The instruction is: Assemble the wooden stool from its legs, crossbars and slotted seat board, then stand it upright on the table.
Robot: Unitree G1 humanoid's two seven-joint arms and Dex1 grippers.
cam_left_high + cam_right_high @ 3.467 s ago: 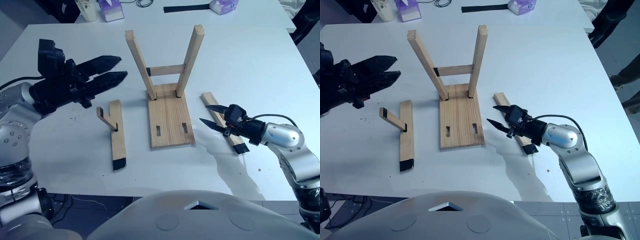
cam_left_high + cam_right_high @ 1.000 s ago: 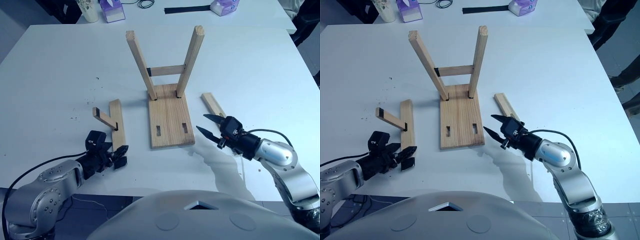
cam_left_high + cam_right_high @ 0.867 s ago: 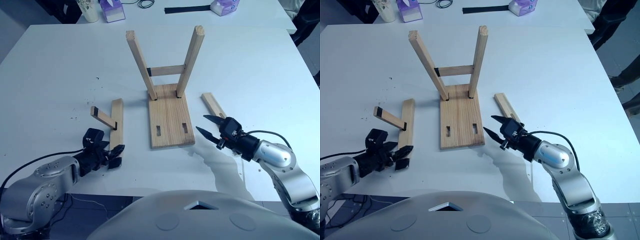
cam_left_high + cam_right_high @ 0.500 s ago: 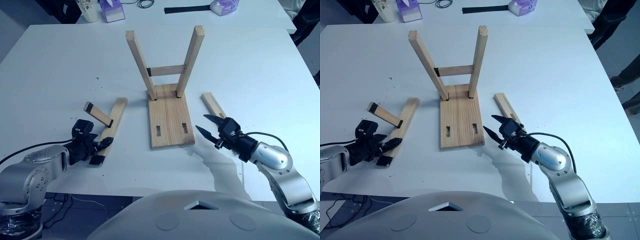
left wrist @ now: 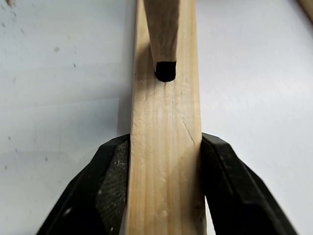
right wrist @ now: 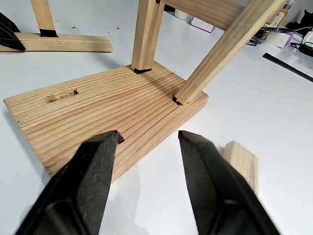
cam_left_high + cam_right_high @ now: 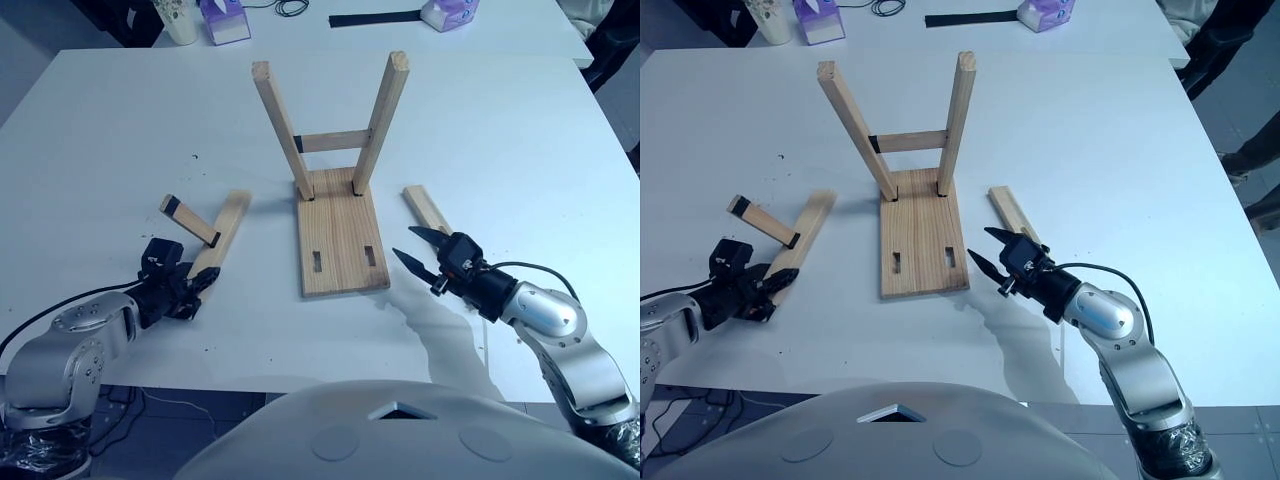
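While the left gripper [image 7: 200, 284] clamps the near end of a loose leg [image 7: 226, 225], its fingers [image 5: 113, 171] press against the leg's two opposite sides. A short crossbar [image 7: 189, 219] rises from this leg just ahead of the jaws. The right gripper [image 7: 405, 243] stands partly open and holds nothing. The seat board [image 7: 340, 240] lies flat on the table [image 7: 520, 130] directly ahead of these jaws, with two upright legs [image 7: 380, 120] and a joining crossbar [image 7: 335, 140] at its far end. A second leg [image 7: 425, 208] lies just beside the open jaws, away from the board.
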